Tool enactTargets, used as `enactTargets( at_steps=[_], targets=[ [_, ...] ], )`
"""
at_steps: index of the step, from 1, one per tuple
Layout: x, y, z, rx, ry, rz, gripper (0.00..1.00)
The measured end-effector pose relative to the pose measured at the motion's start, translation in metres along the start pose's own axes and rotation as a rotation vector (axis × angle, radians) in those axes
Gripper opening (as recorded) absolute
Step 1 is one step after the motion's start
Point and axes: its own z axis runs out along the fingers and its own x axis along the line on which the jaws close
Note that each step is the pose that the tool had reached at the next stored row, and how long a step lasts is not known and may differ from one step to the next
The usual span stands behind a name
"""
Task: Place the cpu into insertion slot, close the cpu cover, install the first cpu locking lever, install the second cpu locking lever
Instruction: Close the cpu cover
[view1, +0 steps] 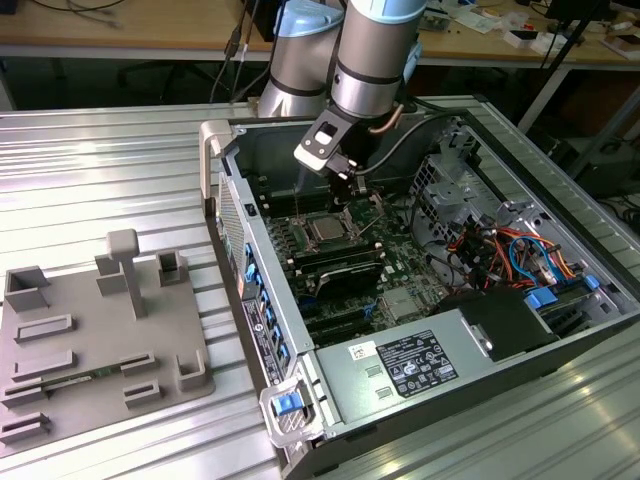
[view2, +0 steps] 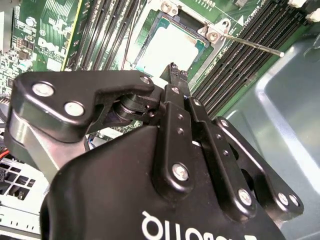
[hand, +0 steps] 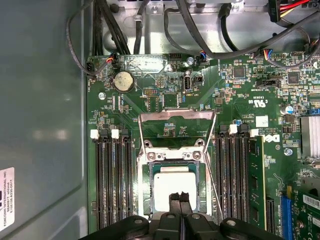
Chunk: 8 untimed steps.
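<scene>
My jaws, pinched narrow and empty, hovered over the seated cpu (view1: 327, 228), at their seven o'clock in the exterior view; cpu cover (hand: 175, 115) raised open.

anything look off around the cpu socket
Nothing looks damaged or askew. The cpu sits square in the slot; the cover is flipped open and both levers stick out unlatched.

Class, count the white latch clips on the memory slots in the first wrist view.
4 white clips: two on each side of the cpu cover; the gripper may hide more.
</scene>
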Motion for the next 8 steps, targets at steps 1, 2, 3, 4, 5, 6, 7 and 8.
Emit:
enactTargets(
  at_steps=[1, 2, 3, 4, 5, 6, 7, 8],
  targets=[
    [0.0, 0.0, 0.0, 0.0, 0.0001, 0.0, 0.11],
    [0.0, 0.0, -0.0001, 0.0, 0.0, 0.0, 0.11],
    [0.0, 0.0, -0.0005, 0.0, 0.0, 0.0, 0.11],
    [0.0, 0.0, -0.0008, 0.0, 0.0001, 0.0, 0.11],
    [0.0, 0.0, -0.0008, 0.0, 0.0001, 0.0, 0.11],
    [0.0, 0.0, -0.0008, 0.0, 0.0, 0.0, 0.11],
    [-0.0001, 0.0004, -0.0008, 0.0001, -0.0001, 0.0, 0.11],
    [-0.0001, 0.001, -0.0008, 0.0001, -0.0002, 0.0, 0.11]
  ],
)
